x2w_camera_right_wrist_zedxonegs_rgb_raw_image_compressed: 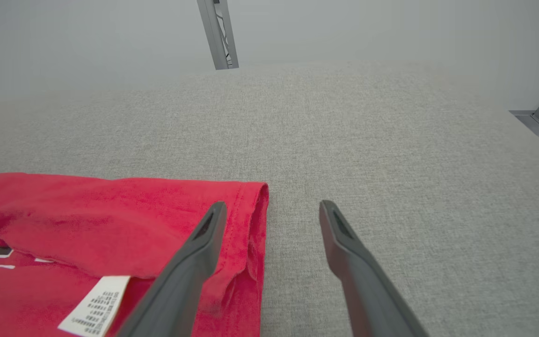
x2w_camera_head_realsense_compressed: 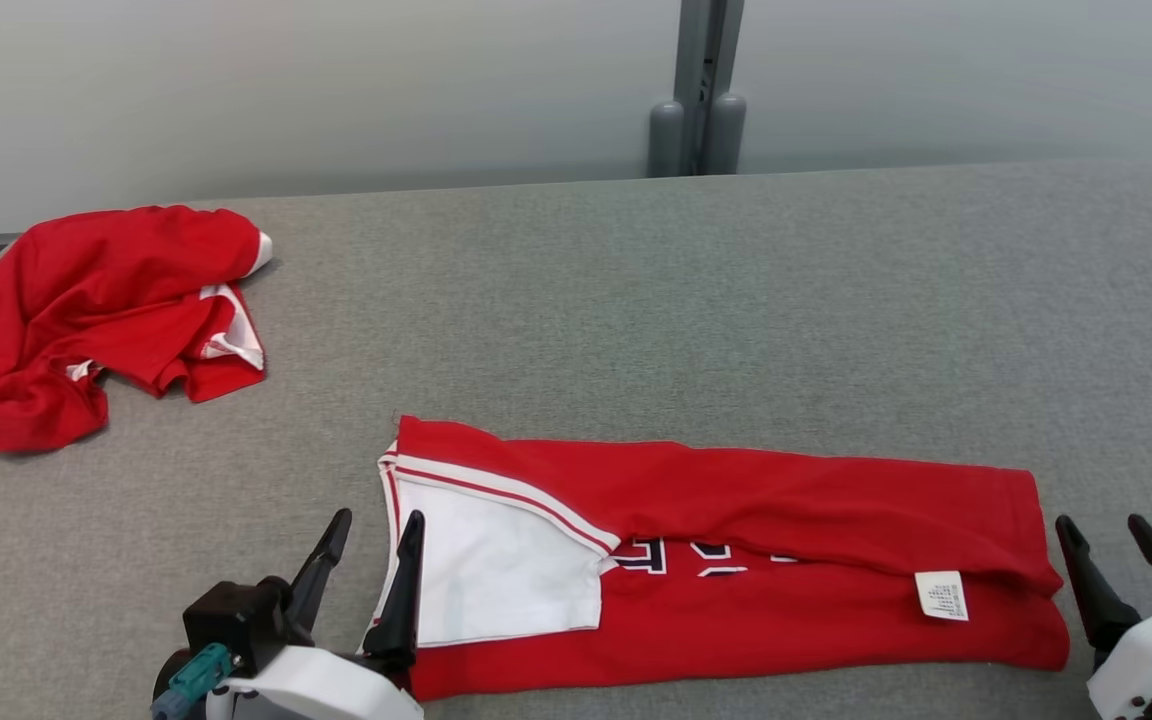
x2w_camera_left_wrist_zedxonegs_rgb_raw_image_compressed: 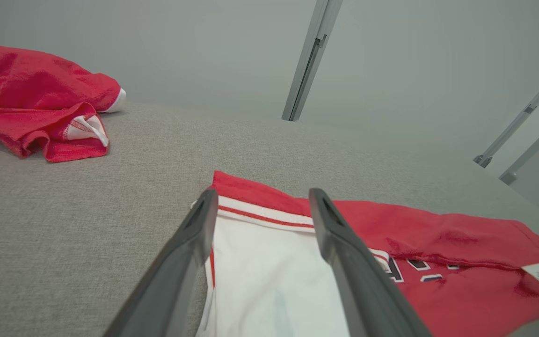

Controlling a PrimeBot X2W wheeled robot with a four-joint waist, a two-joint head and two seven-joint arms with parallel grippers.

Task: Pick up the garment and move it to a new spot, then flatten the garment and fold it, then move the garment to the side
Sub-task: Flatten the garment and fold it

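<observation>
The red jersey [x2w_camera_head_realsense_compressed: 786,610] lies folded once lengthwise along the front edge of the tabletop [x2w_camera_head_realsense_compressed: 696,300], with the left gripper [x2w_camera_head_realsense_compressed: 376,520] and the right gripper [x2w_camera_head_realsense_compressed: 1101,522] wide open and empty at its ends, so further folding and moving aside seem left

A grey fabric-covered desk [x2w_camera_head_realsense_compressed: 736,300] carries two garments. A folded red jersey [x2w_camera_head_realsense_compressed: 786,520] lies along its near edge; a crumpled red shirt [x2w_camera_head_realsense_compressed: 86,310] sits far left.
</observation>
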